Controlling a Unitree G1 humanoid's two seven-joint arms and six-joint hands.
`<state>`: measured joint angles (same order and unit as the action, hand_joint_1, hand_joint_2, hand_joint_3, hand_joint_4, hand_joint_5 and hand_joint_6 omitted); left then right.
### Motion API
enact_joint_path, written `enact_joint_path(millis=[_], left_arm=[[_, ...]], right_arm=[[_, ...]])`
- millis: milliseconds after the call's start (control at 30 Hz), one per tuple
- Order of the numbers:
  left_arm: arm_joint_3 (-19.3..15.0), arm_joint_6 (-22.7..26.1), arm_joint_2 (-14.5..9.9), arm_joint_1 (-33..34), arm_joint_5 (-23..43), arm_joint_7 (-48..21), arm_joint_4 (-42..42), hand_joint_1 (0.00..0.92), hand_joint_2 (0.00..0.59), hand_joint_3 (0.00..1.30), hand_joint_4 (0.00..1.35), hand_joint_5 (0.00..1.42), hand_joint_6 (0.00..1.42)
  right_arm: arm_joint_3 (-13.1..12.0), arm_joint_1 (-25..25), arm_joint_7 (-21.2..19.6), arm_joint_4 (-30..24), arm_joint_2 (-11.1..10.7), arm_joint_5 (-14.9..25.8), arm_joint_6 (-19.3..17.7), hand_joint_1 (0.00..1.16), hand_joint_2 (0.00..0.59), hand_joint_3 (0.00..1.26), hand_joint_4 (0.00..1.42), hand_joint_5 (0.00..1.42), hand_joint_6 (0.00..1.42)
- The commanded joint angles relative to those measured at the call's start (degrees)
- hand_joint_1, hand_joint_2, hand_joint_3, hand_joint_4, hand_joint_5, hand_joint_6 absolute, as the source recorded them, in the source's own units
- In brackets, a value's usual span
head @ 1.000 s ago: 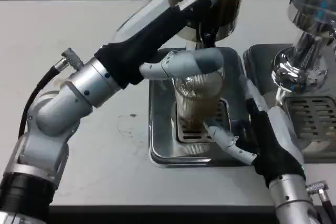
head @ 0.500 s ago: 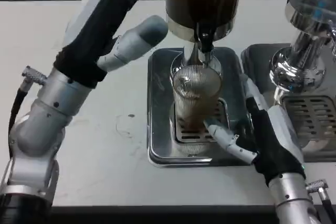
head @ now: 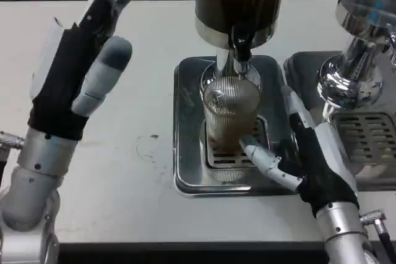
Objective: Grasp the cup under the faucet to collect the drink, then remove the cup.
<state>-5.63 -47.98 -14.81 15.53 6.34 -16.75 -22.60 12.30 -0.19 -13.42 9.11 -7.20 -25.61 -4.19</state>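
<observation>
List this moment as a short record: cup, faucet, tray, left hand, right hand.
cup: ribbed clear cup, upright on the tray grate, brown drink inside
faucet: black spout directly above the cup
tray: metal drip tray on the white table
left hand: left hand raised over the table, away from the cup, holding nothing
right hand: right hand beside the cup, fingers at its base

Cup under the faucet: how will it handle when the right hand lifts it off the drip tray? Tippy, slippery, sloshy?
The cup looks tall and narrow, so likely tippy if nudged high. Its ribbed clear wall should give the right hand some purchase, though it may be wet. It holds brown drink, so probably heavier than empty and apt to slosh over the drip tray.
</observation>
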Motion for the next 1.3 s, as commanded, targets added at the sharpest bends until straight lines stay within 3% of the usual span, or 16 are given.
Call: enact_joint_path(millis=[33, 300, 367, 500, 667, 767, 1033, 1300], left_arm=[[-0.8, -1.1, 0.6, -2.0, 2.4, -0.4, 0.5, 0.000, 0.123, 0.15, 0.05, 0.21, 0.11], [-2.2, -1.5, 0.3, -4.3, 3.3, 0.3, 1.0, 0.000, 0.123, 0.18, 0.10, 0.25, 0.15], [-3.2, -2.0, 0.3, -5.6, 2.5, 1.1, 0.6, 0.000, 0.123, 0.16, 0.06, 0.20, 0.11], [-5.1, -2.6, -1.0, -8.7, -5.9, 5.3, 0.5, 0.000, 0.124, 0.01, 0.00, 0.03, 0.00], [-5.9, -3.2, -1.4, -11.5, -12.2, 10.0, 0.9, 0.000, 0.122, 0.00, 0.00, 0.00, 0.00], [-6.2, -1.0, -2.7, -13.3, -19.9, 14.0, 1.9, 0.000, 0.121, 0.00, 0.00, 0.00, 0.00], [-1.4, 7.8, -6.6, -17.4, -34.7, 21.2, -1.0, 0.000, 0.118, 0.00, 0.00, 0.00, 0.00], [2.9, 11.7, -8.4, -18.2, -36.5, 23.2, -2.9, 0.000, 0.112, 0.00, 0.00, 0.00, 0.00]], right_arm=[[-0.2, -0.7, 0.4, 0.6, -0.2, 0.4, -1.0, 0.51, 0.267, 0.00, 0.00, 0.00, 0.00], [-0.2, -0.9, 0.6, 0.5, -0.3, 0.4, -1.1, 0.51, 0.268, 0.00, 0.00, 0.00, 0.00], [-0.2, -0.9, 0.6, 0.5, -0.3, 0.4, -1.1, 0.51, 0.268, 0.00, 0.00, 0.00, 0.00], [0.0, -0.8, 0.7, 0.8, -0.4, 0.3, -1.4, 0.51, 0.268, 0.00, 0.00, 0.00, 0.00], [0.1, -0.4, 0.6, 1.0, -0.3, 0.3, -1.6, 0.52, 0.272, 0.00, 0.00, 0.00, 0.00], [0.1, -0.4, 0.5, 1.3, -0.4, 0.3, -2.1, 0.52, 0.274, 0.00, 0.00, 0.00, 0.00], [-0.1, -0.7, 0.2, 1.4, -0.1, 0.7, -4.1, 0.53, 0.271, 0.00, 0.00, 0.00, 0.00], [0.0, -2.0, 0.8, 2.7, 0.2, 1.0, -5.5, 0.53, 0.268, 0.00, 0.00, 0.00, 0.00]])
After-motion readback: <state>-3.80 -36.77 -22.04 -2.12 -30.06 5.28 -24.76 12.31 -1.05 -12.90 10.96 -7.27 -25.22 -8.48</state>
